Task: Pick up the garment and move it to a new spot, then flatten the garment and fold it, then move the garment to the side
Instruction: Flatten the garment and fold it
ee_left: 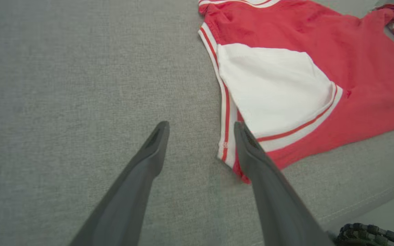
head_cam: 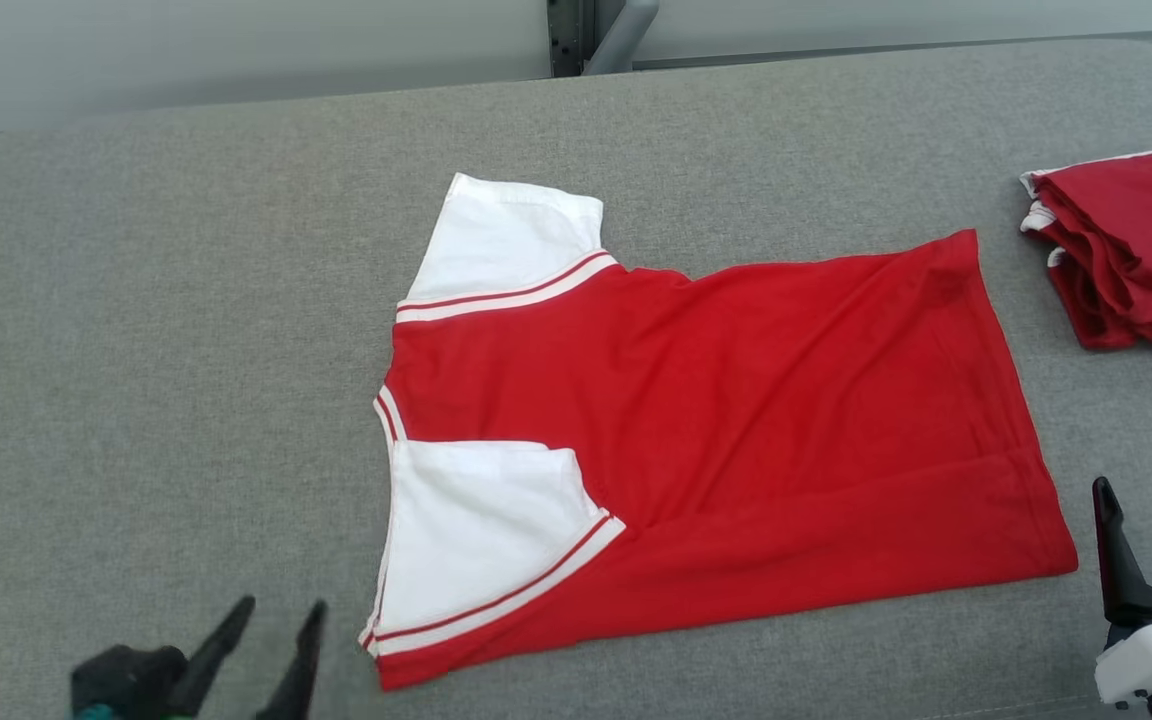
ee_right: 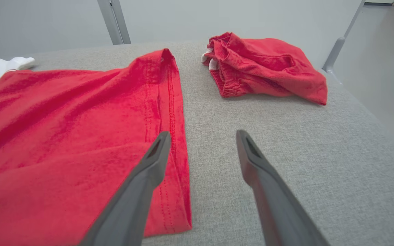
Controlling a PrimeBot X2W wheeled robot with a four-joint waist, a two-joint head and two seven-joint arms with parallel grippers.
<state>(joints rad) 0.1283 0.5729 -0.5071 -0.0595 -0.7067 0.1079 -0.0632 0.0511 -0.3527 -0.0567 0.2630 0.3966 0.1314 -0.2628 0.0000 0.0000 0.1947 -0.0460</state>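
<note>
One garment (head_cam: 736, 420) flat, L gripper (head_cam: 282, 603) nr sleeve (head_cam: 486, 530), R gripper (head_cam: 1141, 486) nr hem (head_cam: 1026, 430)

A red shirt (head_cam: 736, 400) with white short sleeves and red-and-white striped trim lies spread flat near the middle of the grey desk (head_cam: 186, 350), its length running left to right. The neckline (head_cam: 388, 415) faces the desk's left edge and the hem (head_cam: 1021, 420) faces the right edge, reaching close to the near right corner. The far sleeve (head_cam: 511, 240) sticks out toward the far edge. The near sleeve (head_cam: 481, 530) is folded inward and rests on the red body, whose cloth shows shallow creases.
</note>
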